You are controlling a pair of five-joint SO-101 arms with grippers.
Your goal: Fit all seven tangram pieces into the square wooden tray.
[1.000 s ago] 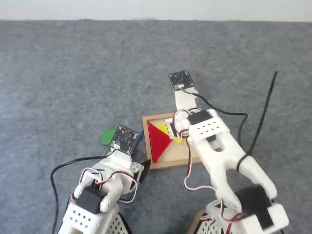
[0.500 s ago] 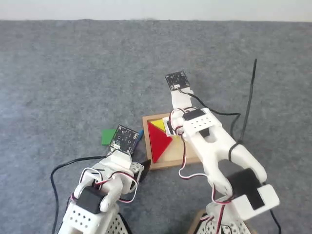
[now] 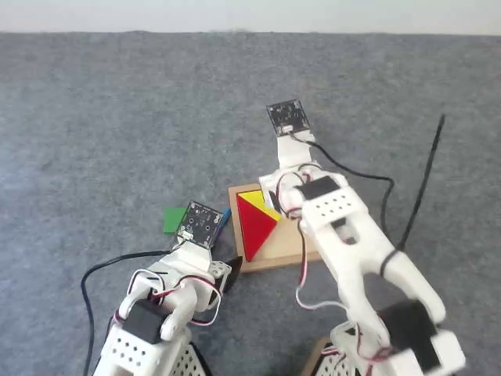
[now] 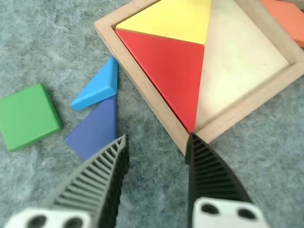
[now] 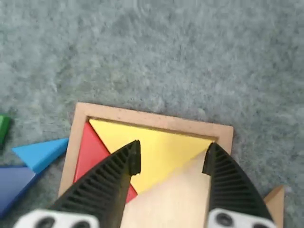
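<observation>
The square wooden tray (image 4: 142,76) holds a red triangle (image 4: 171,66) and a yellow triangle (image 4: 175,19), edge to edge; the rest of its floor is bare wood. My right gripper (image 5: 173,149) hangs open above the yellow triangle (image 5: 156,142) near the tray's far rim (image 5: 152,118), holding nothing. My left gripper (image 4: 156,145) stands open and empty at the tray's near corner. Beside the tray lie a blue triangle (image 4: 97,90), an indigo piece (image 4: 95,128) and a green square (image 4: 26,116). An orange piece (image 4: 289,14) lies off the tray's other side.
Grey carpet (image 3: 117,117) covers the whole table. In the high view the tray (image 3: 270,258) sits between both arms, with the green square (image 3: 174,219) to its left. A black cable (image 3: 423,180) stands at the right.
The right arm swung slightly left and back, ending farther toward the tray's far edge, so the yellow triangle shows more in the high view. The left arm has stayed still.
</observation>
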